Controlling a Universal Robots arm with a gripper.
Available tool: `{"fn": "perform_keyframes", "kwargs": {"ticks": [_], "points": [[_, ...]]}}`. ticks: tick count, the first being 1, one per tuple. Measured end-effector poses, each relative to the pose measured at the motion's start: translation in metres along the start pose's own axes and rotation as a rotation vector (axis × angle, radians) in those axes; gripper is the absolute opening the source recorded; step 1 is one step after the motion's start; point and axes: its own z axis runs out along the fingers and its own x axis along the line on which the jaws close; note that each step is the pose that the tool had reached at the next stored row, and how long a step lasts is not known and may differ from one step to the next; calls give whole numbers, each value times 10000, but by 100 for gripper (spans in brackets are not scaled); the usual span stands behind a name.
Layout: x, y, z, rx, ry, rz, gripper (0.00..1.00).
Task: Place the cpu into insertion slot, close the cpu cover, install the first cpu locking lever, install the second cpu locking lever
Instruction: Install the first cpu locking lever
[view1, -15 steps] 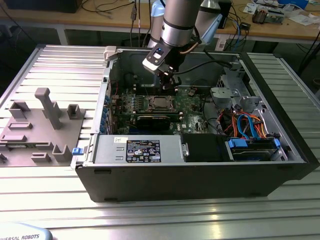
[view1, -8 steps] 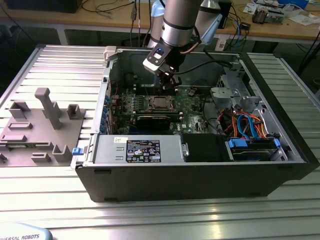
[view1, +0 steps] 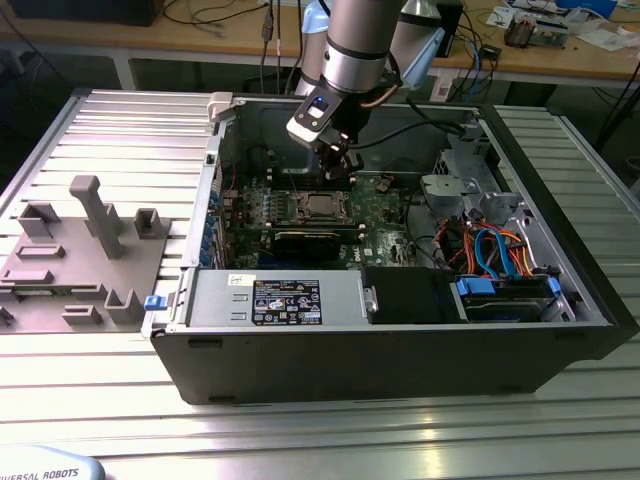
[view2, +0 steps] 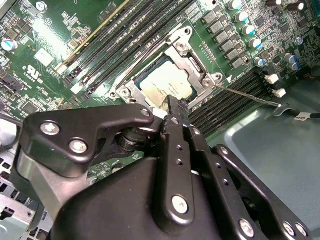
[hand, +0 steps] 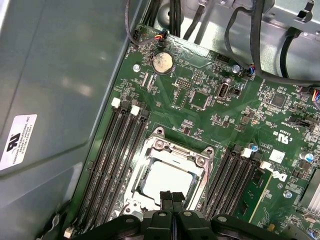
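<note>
Tool (view2: 172, 104) fingers pressed together, nothing between them. In both wrist views the tips sit at the edge of the cpu (view2: 167, 82), over the rim of the cover (view2: 192, 59); contact or a small gap, cannot tell.

Cpu (hand: 165, 181) lies flat in the socket, silvery top up. Cover (hand: 175, 152) is down around the cpu, which shows through its square opening.

In the second wrist view one thin lever (view2: 247, 95) sticks out from a socket corner beside the cpu, across the RAM slots and out over the bare case floor, not tucked in against the cover.

RAM slots (hand: 117, 155) run along both sides of the cpu, all empty but the outermost on one side, which holds a RAM stick. On the board (hand: 210, 115), farther from the cpu, sits a coin battery (hand: 162, 62), with black cables beyond it.

Exterior view: tool (view1: 338, 165) hangs just above the cpu (view1: 320, 205) inside the open case (view1: 400, 350), which lies on its side on the slatted table (view1: 100, 400). A grey fixture (view1: 80, 250) stands well away from the cpu, outside the case toward the exterior view's left.
</note>
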Motion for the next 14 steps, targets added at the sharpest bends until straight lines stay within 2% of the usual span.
{"fn": "perform_keyframes", "kwargs": {"ticks": [14], "points": [[0, 0, 0, 10, -13, -192, 11]]}}
